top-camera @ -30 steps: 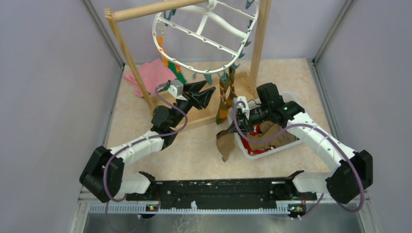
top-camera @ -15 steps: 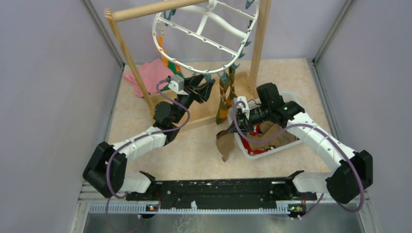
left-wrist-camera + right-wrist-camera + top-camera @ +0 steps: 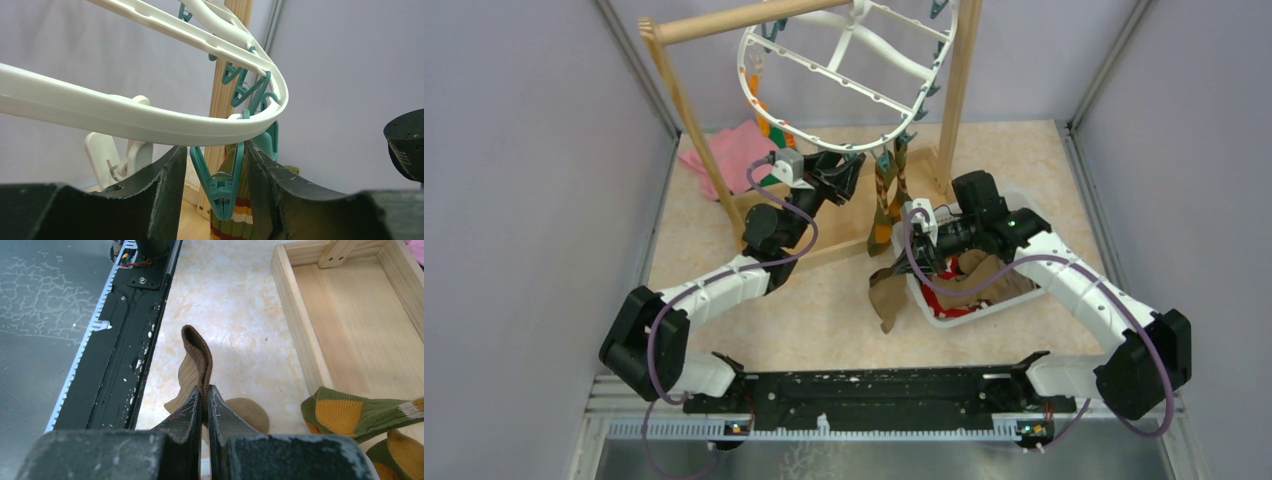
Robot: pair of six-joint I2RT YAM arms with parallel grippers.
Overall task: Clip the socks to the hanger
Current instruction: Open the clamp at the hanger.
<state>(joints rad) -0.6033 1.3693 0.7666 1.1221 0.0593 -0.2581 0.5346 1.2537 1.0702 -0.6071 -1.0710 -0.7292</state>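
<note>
The white oval hanger [image 3: 871, 146] hangs tilted from the wooden rack. A pair of olive, orange-striped socks [image 3: 886, 200] dangles from clips on its near rim. My left gripper [image 3: 842, 172] is raised under that rim [image 3: 125, 117] and open. Its jaws straddle a free teal clip [image 3: 222, 185]; the right finger touches the clip and the left stands just off it. The striped sock [image 3: 243, 210] hangs right behind the clip. My right gripper [image 3: 205, 390] is shut on the cuff of a tan sock [image 3: 197, 352], which trails onto the table [image 3: 887, 295].
A white basket [image 3: 984, 305] with more socks sits under my right arm. A pink cloth [image 3: 734, 150] lies at the back left. The rack's wooden post [image 3: 959, 90] and base tray [image 3: 350, 315] stand close by. A white clip [image 3: 107, 155] hangs left of the teal one.
My left gripper has risen and moved away from me to the hanger's near rim, bringing its jaws around the teal clip and narrowing a little. The right arm has not moved.
</note>
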